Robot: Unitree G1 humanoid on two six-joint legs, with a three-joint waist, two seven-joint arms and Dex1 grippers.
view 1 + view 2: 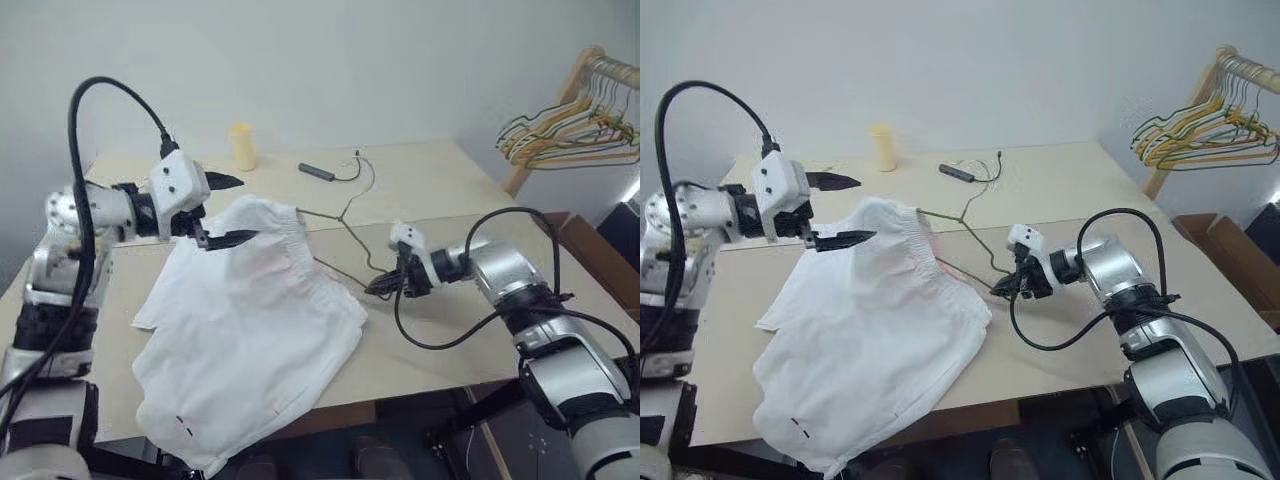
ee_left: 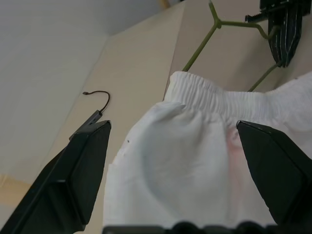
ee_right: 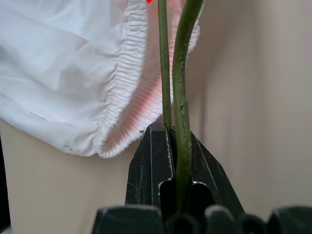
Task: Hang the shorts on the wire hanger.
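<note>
Left eye view showed us the shorts [image 1: 250, 340] spread over the near part of the desk [image 1: 430, 180], their lower edge drooping past its front edge and the gathered waistband raised toward the far side. Our left pincer [image 1: 222, 211] hung at that waistband with its fingers wide apart, one above the cloth and one just at it; we could not tell whether it touched. Our right pincer [image 1: 385, 285] was clamped on the wire hanger [image 1: 345, 225], which ran from the grip into the waistband. Behind lay a yellow cup [image 1: 242, 147], a small dark bar with a thin cable [image 1: 317, 172], and to the right a rack of coloured hangers [image 1: 575, 125].
</note>
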